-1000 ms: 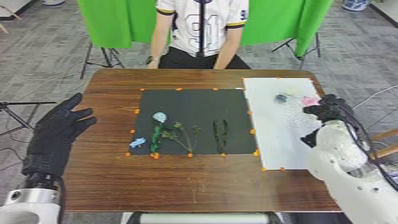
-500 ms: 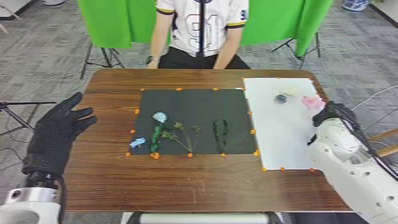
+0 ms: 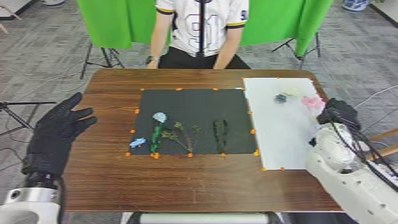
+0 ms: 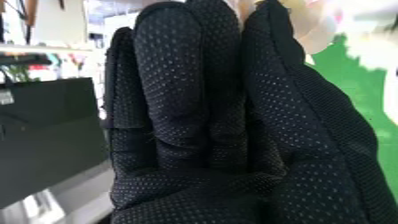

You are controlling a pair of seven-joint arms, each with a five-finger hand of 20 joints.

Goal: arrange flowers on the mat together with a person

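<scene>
Two rectangular mats are laid side by side on one brown table (image 3: 195, 187) with visible wood grain: a dark mat (image 3: 197, 107) and, to its right, a longer white mat (image 3: 277, 135). Small orange patches are dotted along the borders of both. Five flower heads are counted in all.

Two of these are set on the dark mat: a pale blue flower (image 3: 160, 117), rounded and placed at the top of a green stem (image 3: 155, 139), and a small blue flower (image 3: 138, 142) with an uneven outline, near the lower left corner. One thin, branching sprig (image 3: 187, 139) is spread to the right of the stem, and farther right two narrow, dark green leafy strands (image 3: 221, 136) are laid lengthwise.

Three flowers are grouped toward the far end of the white mat: a cream flower (image 3: 291, 90), a dark bluish flower (image 3: 281, 99) and a ruffled pink flower (image 3: 313, 102).

Two hands are seen, both gloved in black fabric. The right hand (image 3: 338, 114) is held by the white mat's right edge, near the pink flower; its fingers are straight and close together, the glove textured with pale raised dots. The left hand (image 3: 64, 120) is held open by the table's left edge, its thumb apart.
</scene>
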